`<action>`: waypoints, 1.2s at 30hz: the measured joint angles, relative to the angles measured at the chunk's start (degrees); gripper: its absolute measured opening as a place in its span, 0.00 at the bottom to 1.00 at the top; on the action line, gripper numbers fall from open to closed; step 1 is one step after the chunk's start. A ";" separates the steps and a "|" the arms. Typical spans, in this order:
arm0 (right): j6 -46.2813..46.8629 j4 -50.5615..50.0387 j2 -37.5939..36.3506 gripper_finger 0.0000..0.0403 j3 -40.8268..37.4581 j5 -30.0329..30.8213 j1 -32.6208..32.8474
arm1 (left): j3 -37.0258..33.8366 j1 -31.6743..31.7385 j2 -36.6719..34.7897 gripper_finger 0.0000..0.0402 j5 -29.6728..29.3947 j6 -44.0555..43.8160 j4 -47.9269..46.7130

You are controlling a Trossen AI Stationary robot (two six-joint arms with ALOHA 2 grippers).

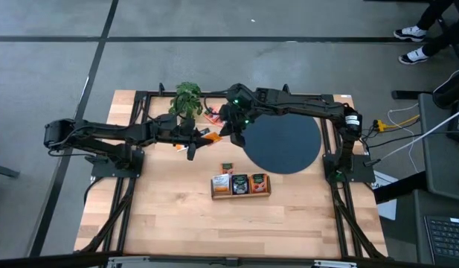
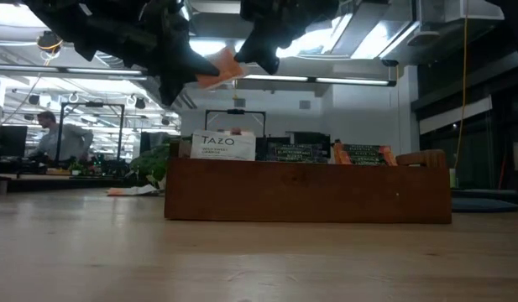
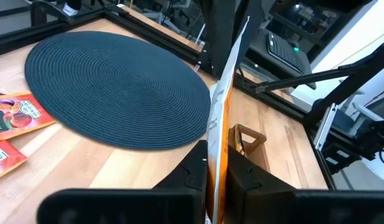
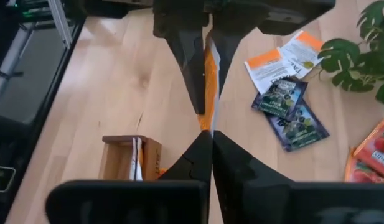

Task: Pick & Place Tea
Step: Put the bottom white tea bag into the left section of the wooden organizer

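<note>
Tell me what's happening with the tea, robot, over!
Left gripper and right gripper both shut on one tea packet, up in the air. Wooden box not yet reached. Nothing seen in the way.

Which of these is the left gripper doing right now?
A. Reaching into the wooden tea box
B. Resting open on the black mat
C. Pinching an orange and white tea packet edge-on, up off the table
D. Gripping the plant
C: in the left wrist view the left gripper is shut on an orange and white tea packet, held upright between its fingers above the table, with the black mat lying beyond it.
</note>
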 joint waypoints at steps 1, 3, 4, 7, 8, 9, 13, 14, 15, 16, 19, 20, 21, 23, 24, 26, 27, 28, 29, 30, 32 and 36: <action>1.31 0.00 0.00 0.05 0.00 0.10 0.00 | 0.00 -0.22 0.00 0.03 -0.19 0.07 -0.18; 4.51 -0.06 0.00 0.06 0.00 0.78 0.02 | 0.00 -0.63 -0.02 0.02 -0.75 0.97 -0.76; 5.90 -0.23 0.00 0.07 0.00 0.76 -0.02 | 0.00 -0.89 -0.02 0.02 -1.23 1.51 -1.19; 8.69 -1.83 -0.08 0.10 0.00 0.49 -0.32 | 0.00 -2.21 -0.02 0.02 -4.40 3.21 -3.89; 9.37 -2.71 -0.11 0.11 0.00 0.43 -0.40 | 0.00 -2.86 -0.02 0.02 -5.96 3.93 -4.93; 10.20 -3.41 -0.15 0.12 0.00 0.13 -0.45 | 0.00 -3.72 -0.02 0.02 -7.74 4.85 -5.78; 13.15 -6.31 -0.73 0.19 0.00 -4.69 -0.87 | 1.50 -7.63 -0.01 0.02 -16.68 10.96 -11.83; 13.61 -6.43 -0.76 0.21 0.00 -5.95 -0.87 | 2.69 -8.71 0.00 0.02 -19.84 13.17 -14.58; 14.65 -6.73 -0.76 0.22 0.00 -7.07 -0.87 | 4.08 -9.80 -0.02 0.02 -23.41 15.48 -17.35; 15.57 -6.82 -0.75 0.24 0.00 -8.00 -0.85 | 5.54 -10.85 -0.02 0.02 -27.06 17.82 -20.43; 18.91 -5.72 -0.74 0.28 0.00 -9.74 -0.76 | 9.97 -13.59 -0.02 0.03 -37.92 25.36 -29.72; 20.36 -4.90 -0.74 0.29 0.00 -9.77 -0.63 | 11.27 -14.28 -0.02 0.03 -41.18 28.16 -32.12; 22.01 -3.82 -0.74 0.30 0.00 -9.76 -0.51 | 12.35 -14.92 -0.04 0.03 -44.11 31.05 -34.05; 25.93 -0.29 -0.74 0.32 0.00 -9.73 -0.46 | 13.81 -15.92 -0.07 0.02 -49.40 36.79 -37.04; 28.33 1.87 -0.74 0.32 0.00 -9.78 -0.46 | 14.26 -16.29 -0.04 0.02 -51.67 39.53 -37.70; 33.41 5.72 -0.74 0.33 0.00 -9.67 -0.48 | 14.97 -16.95 -0.05 0.02 -56.23 45.38 -37.64; 36.13 7.98 -0.74 0.34 0.00 -9.63 -0.48 | 15.13 -17.30 -0.07 0.02 -58.57 48.42 -37.42; 38.92 10.24 -0.74 0.34 0.00 -9.63 -0.48 | 15.21 -17.64 -0.04 0.02 -60.78 51.32 -37.34; 41.81 12.36 -0.74 0.34 0.00 -9.64 -0.61 | 15.23 -17.96 -0.04 0.03 -63.17 54.25 -36.86; 44.57 14.11 -0.74 0.34 0.00 -9.66 -0.81 | 15.23 -18.30 -0.04 0.03 -65.52 56.93 -36.00; 50.26 16.68 -0.74 0.34 0.00 -9.65 -1.19 | 15.30 -19.00 -0.04 0.03 -70.08 62.17 -34.60; 57.51 18.98 -0.74 0.34 0.00 -9.59 -2.11 | 15.30 -19.98 -0.04 0.03 -75.56 70.56 -31.16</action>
